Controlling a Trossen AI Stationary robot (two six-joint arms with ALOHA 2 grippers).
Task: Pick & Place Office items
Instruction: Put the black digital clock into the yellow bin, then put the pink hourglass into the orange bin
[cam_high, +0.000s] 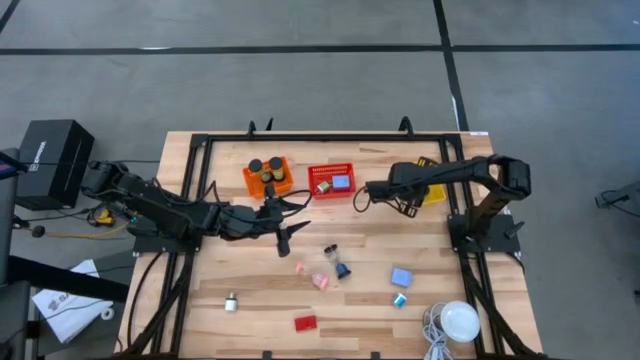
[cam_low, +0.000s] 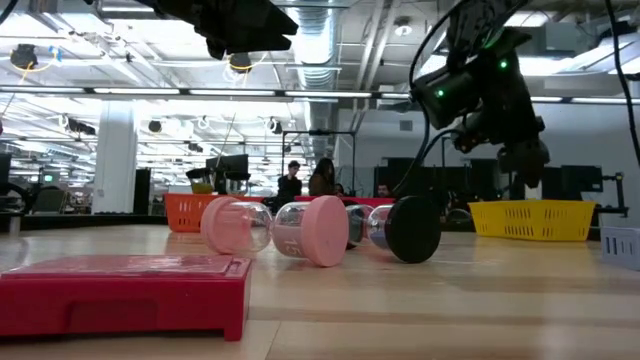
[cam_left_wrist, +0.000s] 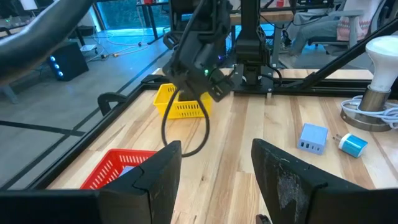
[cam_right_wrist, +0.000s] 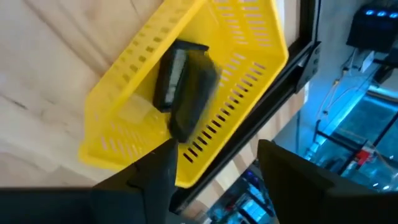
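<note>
We see the right gripper (cam_right_wrist: 214, 165) above the yellow plastic mesh basket (cam_right_wrist: 249, 68) at the far right of the light wooden slatted table (cam_high: 240, 275), its two dark fingers spread apart with nothing between them. A dark blocky item (cam_right_wrist: 186, 87) shows blurred over the basket's floor, clear of the fingers; we cannot tell whether it rests there or is in the air.

The left gripper (cam_high: 283, 220) sits near the table's middle, just in front of the orange mesh basket (cam_high: 268, 178) that holds dark and tan cylinders (cam_high: 264, 170). Its fingers are spread and empty in the left wrist view.

Beside the orange basket stands the red mesh basket (cam_high: 330, 180) with a blue block (cam_high: 340, 182) inside.

The remaining office items lie loose on the nearer half of the table: small clear jars with black or pink lids (cam_high: 320, 281), a pale blue block (cam_high: 402, 277), a small cyan piece (cam_high: 399, 300), a flat red rectangle (cam_high: 305, 322) and a small white-and-metal piece (cam_high: 231, 301). A white dome with a coiled cable (cam_high: 458, 322) sits at the near right corner
</note>
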